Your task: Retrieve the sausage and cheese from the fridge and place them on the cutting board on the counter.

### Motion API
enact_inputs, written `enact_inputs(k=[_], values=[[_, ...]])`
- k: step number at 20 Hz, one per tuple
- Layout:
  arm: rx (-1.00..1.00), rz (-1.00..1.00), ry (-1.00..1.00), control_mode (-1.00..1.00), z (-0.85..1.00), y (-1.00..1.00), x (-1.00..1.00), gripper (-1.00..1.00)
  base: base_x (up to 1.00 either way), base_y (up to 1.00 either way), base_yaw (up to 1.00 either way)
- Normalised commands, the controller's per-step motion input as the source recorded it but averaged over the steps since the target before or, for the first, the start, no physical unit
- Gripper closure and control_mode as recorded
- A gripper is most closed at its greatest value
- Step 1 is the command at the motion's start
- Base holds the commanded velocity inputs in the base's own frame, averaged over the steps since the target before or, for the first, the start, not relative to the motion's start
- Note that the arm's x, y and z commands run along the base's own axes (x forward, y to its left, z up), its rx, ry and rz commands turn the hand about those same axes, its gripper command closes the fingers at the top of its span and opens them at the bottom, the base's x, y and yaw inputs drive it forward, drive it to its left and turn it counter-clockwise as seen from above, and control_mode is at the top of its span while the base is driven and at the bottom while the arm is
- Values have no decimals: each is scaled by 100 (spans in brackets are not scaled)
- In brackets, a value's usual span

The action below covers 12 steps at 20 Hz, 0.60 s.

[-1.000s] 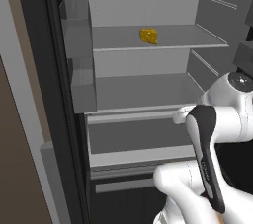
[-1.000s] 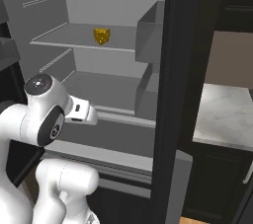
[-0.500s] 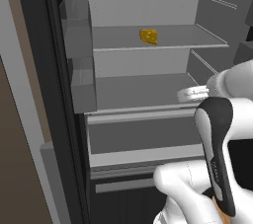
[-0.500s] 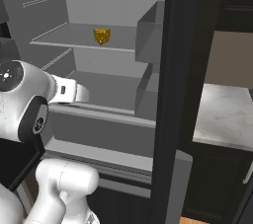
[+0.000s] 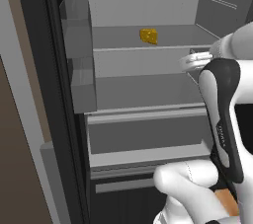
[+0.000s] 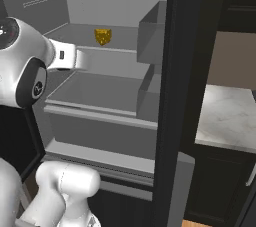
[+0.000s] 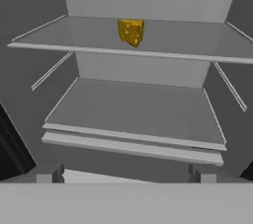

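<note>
The fridge (image 5: 143, 90) stands open, its light grey inside showing two shelves with a drawer front below them. The cheese (image 5: 148, 35) sits alone on the upper shelf (image 7: 188, 45), near its front edge and roughly midway across. The gripper (image 7: 126, 174) faces into the fridge from in front of the gap between the shelves, its fingers spread as wide as they go and holding nothing; it is well apart from the cheese and lower than it. Grey door bins (image 5: 79, 55) stack along the left door, and another pair (image 6: 152, 61) hangs on the right door beside the shelves. Past the black door edge (image 6: 175, 96) lies the marbled counter (image 6: 230, 116) over black cabinets.
</note>
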Motion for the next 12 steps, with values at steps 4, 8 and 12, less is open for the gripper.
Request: enact_inputs(k=[4, 8, 12], values=[[0, 16, -4, -100, 0, 10, 50, -100, 0, 0, 0], [0, 14, -11, -100, 4, 14, 51, -100, 0, 0, 0], [0, 6, -6, -100, 28, 8, 56, -100, 0, 0, 0]])
